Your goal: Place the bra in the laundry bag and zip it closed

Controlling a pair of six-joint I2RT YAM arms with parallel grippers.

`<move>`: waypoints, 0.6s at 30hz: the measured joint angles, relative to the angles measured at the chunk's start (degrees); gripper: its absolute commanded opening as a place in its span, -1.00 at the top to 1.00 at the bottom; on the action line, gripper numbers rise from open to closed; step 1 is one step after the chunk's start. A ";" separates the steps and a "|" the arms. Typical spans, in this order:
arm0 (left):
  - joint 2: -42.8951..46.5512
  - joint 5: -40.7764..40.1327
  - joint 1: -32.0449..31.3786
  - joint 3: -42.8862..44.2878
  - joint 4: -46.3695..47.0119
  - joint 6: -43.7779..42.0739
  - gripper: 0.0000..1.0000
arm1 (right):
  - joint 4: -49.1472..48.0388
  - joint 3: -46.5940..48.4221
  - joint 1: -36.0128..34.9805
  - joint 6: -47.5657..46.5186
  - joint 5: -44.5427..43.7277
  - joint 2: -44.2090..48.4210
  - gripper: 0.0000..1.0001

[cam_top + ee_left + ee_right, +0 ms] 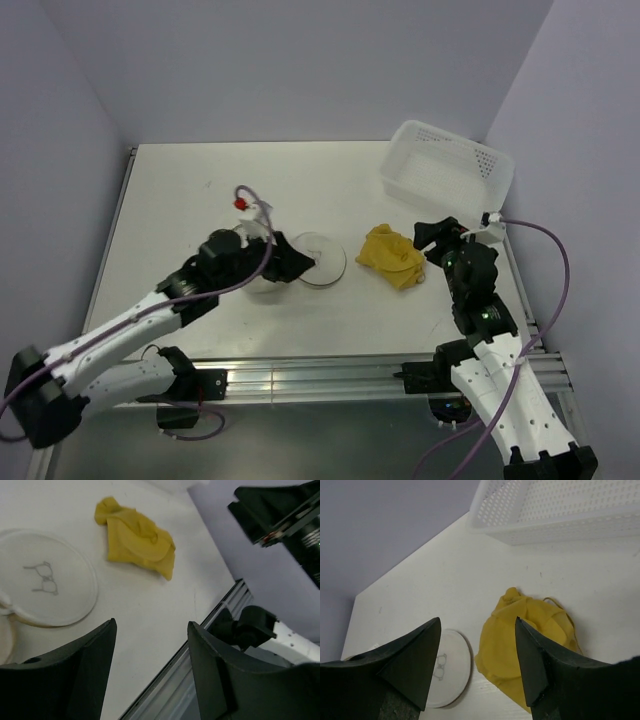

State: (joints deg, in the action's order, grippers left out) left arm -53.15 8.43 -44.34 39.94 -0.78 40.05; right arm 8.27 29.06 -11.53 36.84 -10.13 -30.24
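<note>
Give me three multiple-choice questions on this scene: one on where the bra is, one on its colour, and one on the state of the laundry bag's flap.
1. Where is the bra?
A) inside the laundry bag
B) on the table, right of the bag's flap in the top view
C) on top of the flap

2. What colour is the bra?
A) mustard yellow
B) white
C) red

3. The flap is:
A) zipped shut
B) folded in half
C) open, lying flat on the table

Answers:
1 B: it lies crumpled on the bare table, apart from the flap.
2 A: every view shows yellow fabric.
3 C: the round flap lies spread out with its small grey printed drawing on top.
</note>
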 measured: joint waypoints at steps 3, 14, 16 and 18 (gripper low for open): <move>-10.62 -3.56 -5.68 2.29 2.78 -0.46 -0.14 | 3.58 -1.16 -0.07 -0.44 -3.02 5.70 -0.20; -42.93 -14.25 -16.74 23.56 8.00 -8.15 -0.12 | 7.23 -1.88 -0.11 -1.36 -8.81 18.99 0.35; -47.93 -14.51 -18.23 28.44 8.90 -11.78 -0.09 | 8.85 -2.14 -0.11 -1.33 -9.55 19.85 0.49; -52.09 -14.27 -19.10 32.46 9.51 -15.19 0.02 | 10.64 -2.12 -0.11 -0.74 -10.16 21.73 0.53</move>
State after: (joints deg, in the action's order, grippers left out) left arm -105.23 -5.85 -63.44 72.40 8.73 24.86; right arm 18.92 26.94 -11.64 36.10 -20.29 -8.51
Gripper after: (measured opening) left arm 0.539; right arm 0.258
